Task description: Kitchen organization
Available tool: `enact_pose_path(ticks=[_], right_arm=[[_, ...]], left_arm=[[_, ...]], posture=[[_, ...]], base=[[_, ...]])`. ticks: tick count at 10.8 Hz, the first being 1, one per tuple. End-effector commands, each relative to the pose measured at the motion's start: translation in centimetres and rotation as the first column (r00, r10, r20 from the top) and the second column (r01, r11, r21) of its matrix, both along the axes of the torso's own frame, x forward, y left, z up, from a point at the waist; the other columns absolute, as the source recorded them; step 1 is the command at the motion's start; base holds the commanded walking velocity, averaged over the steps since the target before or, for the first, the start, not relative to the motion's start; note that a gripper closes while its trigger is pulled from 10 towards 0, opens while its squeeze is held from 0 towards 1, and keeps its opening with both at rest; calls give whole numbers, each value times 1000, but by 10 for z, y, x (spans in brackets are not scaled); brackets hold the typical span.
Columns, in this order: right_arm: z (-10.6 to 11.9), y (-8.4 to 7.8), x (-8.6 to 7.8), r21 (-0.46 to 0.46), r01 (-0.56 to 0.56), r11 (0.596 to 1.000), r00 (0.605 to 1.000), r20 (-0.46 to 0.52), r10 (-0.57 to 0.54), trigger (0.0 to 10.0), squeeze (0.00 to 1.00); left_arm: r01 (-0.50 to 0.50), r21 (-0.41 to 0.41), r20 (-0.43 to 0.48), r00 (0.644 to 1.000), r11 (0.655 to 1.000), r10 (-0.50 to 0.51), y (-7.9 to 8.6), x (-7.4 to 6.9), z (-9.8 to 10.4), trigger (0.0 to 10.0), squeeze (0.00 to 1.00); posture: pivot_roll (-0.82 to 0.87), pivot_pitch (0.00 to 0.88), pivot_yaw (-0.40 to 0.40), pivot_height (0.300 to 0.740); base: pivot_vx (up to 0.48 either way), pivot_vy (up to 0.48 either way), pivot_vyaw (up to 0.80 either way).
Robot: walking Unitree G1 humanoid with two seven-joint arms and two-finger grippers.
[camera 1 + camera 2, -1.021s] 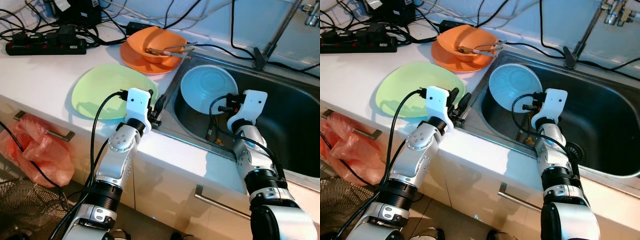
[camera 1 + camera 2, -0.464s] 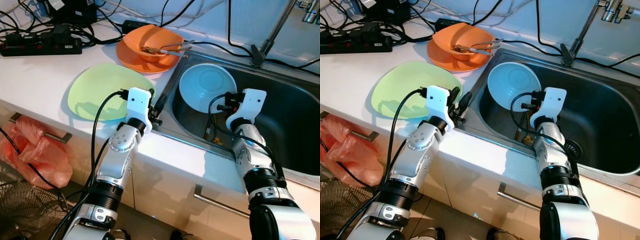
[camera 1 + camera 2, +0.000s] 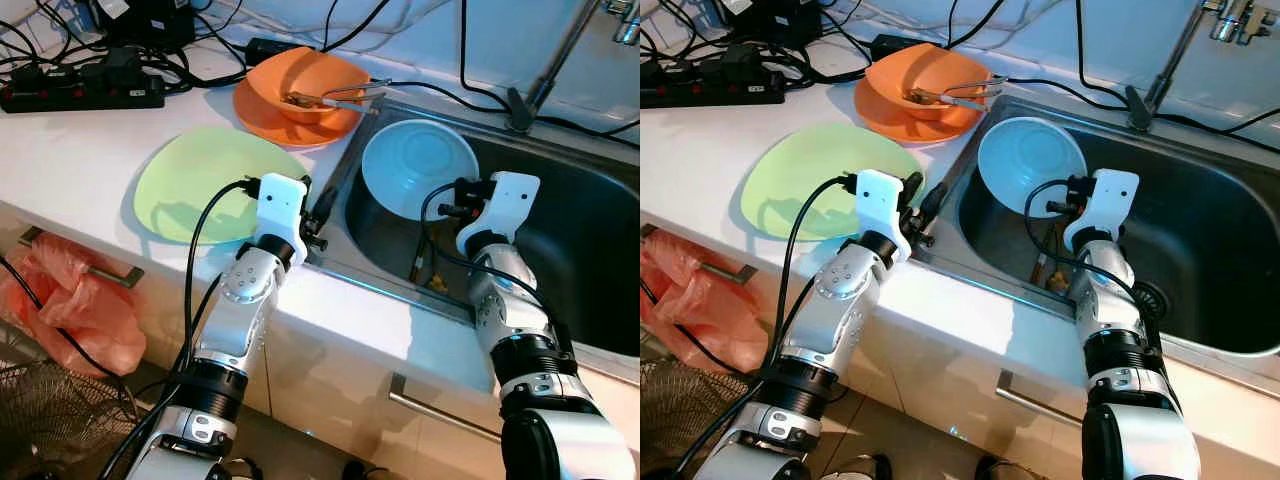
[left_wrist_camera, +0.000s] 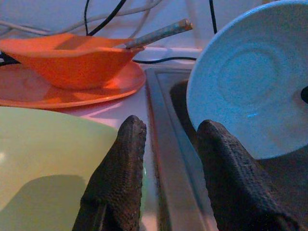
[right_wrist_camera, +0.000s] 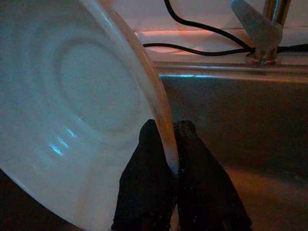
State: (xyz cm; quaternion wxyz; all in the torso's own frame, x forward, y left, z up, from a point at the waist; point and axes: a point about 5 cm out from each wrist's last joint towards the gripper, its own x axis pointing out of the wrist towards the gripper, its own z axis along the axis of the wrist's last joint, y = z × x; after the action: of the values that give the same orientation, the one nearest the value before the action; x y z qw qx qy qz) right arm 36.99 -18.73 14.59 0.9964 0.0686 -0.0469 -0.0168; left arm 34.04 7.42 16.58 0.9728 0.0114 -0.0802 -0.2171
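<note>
Inside the steel sink (image 3: 590,250), the right gripper (image 5: 169,161) pinches the rim of a pale blue plate (image 3: 418,168), holding it tilted against the sink's far-left corner. The left gripper (image 4: 166,168) hovers over the counter edge — jaws apart, holding nothing — just beside a green plate (image 3: 205,182). Behind it, an orange bowl (image 3: 305,88) with tongs (image 3: 340,97) sits on an orange plate (image 3: 262,112).

Pale blue plate (image 3: 418,169): round, shallow, ringed face, tilted up inside the steel sink (image 3: 590,250) at its far left, rim pinched. Green plate (image 3: 215,183): flat on the white counter (image 3: 70,150), left of the sink. Orange bowl (image 3: 310,85) on an orange plate (image 3: 262,113), further back, with metal utensils (image 3: 340,97) lying across the bowl.
</note>
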Motion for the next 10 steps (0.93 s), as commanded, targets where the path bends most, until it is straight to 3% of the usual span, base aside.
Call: enact_pose_path(ticks=[1, 2, 3, 6, 7, 8, 9, 10], right_arm=[[9, -6, 1, 29, 18, 999, 999, 32, -19, 10000, 184], [10, -6, 2, 29, 16, 999, 999, 34, -17, 10000, 267], [9, -6, 1, 28, 15, 999, 999, 32, -16, 10000, 812], [8, -5, 1, 26, 14, 1000, 1000, 26, -14, 10000, 784], [8, -5, 1, 25, 14, 1000, 1000, 25, -15, 10000, 761], [8, -5, 1, 22, 18, 1000, 1000, 23, -19, 10000, 412], [7, -5, 1, 21, 18, 1000, 1000, 23, -19, 10000, 0], [7, -5, 1, 21, 18, 1000, 1000, 22, -19, 10000, 0]], left_arm=[[6, 26, -83, 997, 1000, -4, -1, -2, -20, 10000, 0], [7, 27, -83, 997, 1000, -4, -1, -2, -20, 10000, 0], [7, 29, -84, 996, 1000, -5, -1, -2, -20, 10000, 0], [8, 32, -85, 996, 999, -5, 0, -2, -21, 10000, 0], [9, 33, -86, 996, 999, -6, 0, -2, -21, 10000, 0], [9, 33, -86, 996, 999, -6, 0, -2, -21, 10000, 0], [9, 33, -83, 996, 999, -6, -1, -2, -20, 10000, 0], [8, 31, -70, 998, 999, -6, -1, -1, -16, 10000, 0]], posture=[[47, 122, -50, 740], [48, 121, -51, 740], [48, 121, -50, 740], [49, 119, -50, 740], [49, 119, -49, 740], [48, 119, -49, 740], [50, 119, -50, 740], [50, 118, -50, 740]], base=[[0, 0, 0], [0, 0, 0], [0, 0, 0], [0, 0, 0], [0, 0, 0], [0, 0, 0], [0, 0, 0], [0, 0, 0]])
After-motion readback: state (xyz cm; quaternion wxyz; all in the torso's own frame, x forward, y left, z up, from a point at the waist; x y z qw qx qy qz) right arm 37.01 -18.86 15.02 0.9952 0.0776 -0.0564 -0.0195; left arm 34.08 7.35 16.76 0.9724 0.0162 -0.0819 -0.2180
